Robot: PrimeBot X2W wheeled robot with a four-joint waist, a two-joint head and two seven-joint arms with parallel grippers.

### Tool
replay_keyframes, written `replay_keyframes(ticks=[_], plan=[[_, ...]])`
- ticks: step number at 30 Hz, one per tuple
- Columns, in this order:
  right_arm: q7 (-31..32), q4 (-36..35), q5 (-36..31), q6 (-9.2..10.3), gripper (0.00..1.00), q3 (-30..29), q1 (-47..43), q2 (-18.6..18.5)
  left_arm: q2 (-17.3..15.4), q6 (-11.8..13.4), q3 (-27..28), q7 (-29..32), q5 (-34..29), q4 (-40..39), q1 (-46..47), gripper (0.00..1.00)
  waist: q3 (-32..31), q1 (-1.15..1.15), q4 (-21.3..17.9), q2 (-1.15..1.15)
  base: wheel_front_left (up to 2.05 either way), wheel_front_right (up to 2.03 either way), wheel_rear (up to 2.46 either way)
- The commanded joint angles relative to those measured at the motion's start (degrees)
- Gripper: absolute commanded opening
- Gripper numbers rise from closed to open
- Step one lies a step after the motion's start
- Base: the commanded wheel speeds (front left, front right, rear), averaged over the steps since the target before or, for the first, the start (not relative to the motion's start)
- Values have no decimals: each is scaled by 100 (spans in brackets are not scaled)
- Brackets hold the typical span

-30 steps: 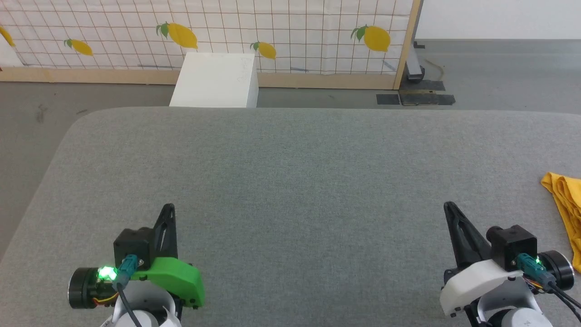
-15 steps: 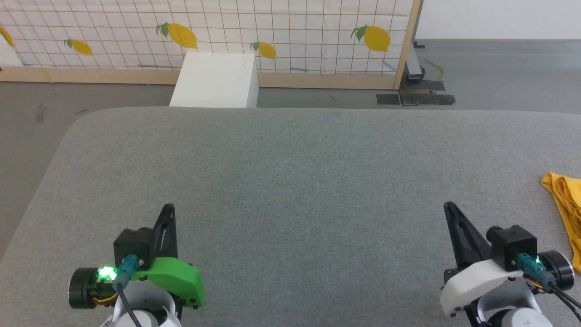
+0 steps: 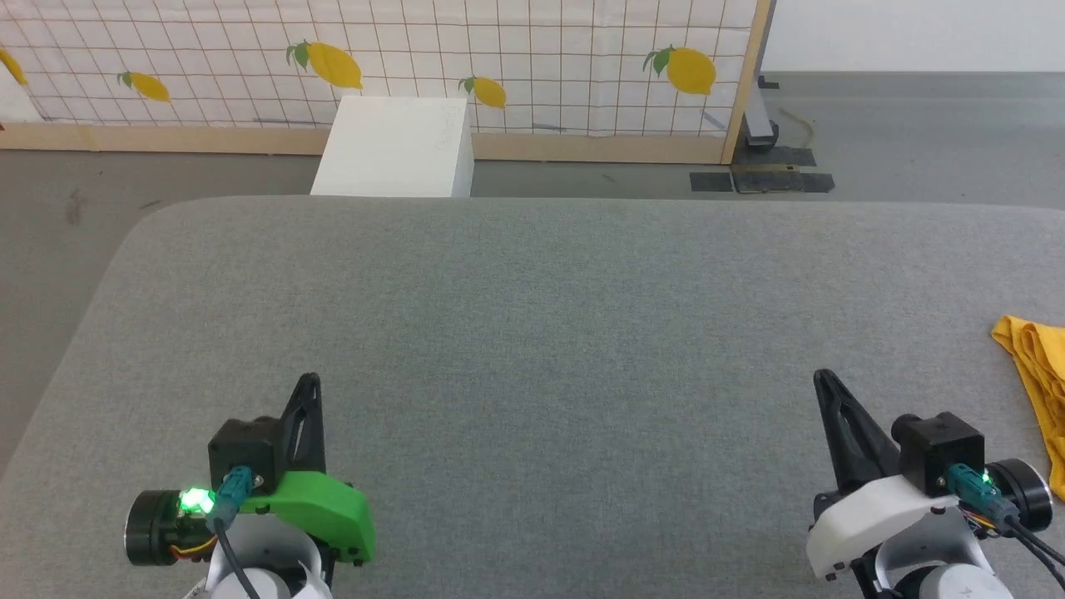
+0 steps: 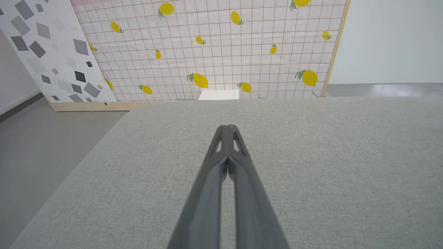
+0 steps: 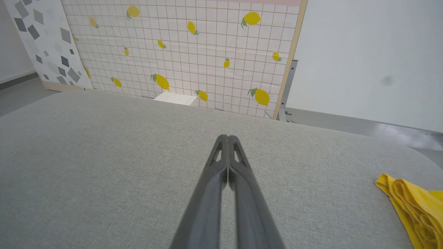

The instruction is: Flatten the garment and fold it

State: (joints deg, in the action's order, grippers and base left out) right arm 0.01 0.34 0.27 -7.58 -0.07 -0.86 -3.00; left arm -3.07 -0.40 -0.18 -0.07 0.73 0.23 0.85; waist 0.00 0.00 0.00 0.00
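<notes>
Head view: found left gripper [image 3: 309, 381] and right gripper [image 3: 824, 379] low over the grey bench [image 3: 532, 316], fingers [image 3: 305, 416] of both pressed together, gripping nothing. Noted mustard-yellow garment [image 3: 1038, 370] crumpled at bench's right edge, apart from right gripper. Left wrist view: confirmed fingers closed, empty. Right wrist view: likewise closed, empty; garment bunched at lower right, untouched.

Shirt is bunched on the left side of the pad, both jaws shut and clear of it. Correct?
No: the shirt lies bunched on the right side of the pad, beyond the right arm, as the head view shows. Both jaws are shut and clear of it.
</notes>
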Motion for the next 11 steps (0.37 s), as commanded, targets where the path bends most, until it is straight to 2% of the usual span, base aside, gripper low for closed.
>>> replay_keyframes(ticks=[1, 11], plan=[[-1, -34, -27, 9, 0, 7, 86, 13, 19, 40, 18, 7, -73, -23, -85, 0, 0, 0, 0, 0, 0, 0, 0], [-1, -34, -27, 9, 0, 7, 86, 13, 19, 40, 18, 7, -73, -23, -85, 0, 0, 0, 0, 0, 0, 0, 0]])
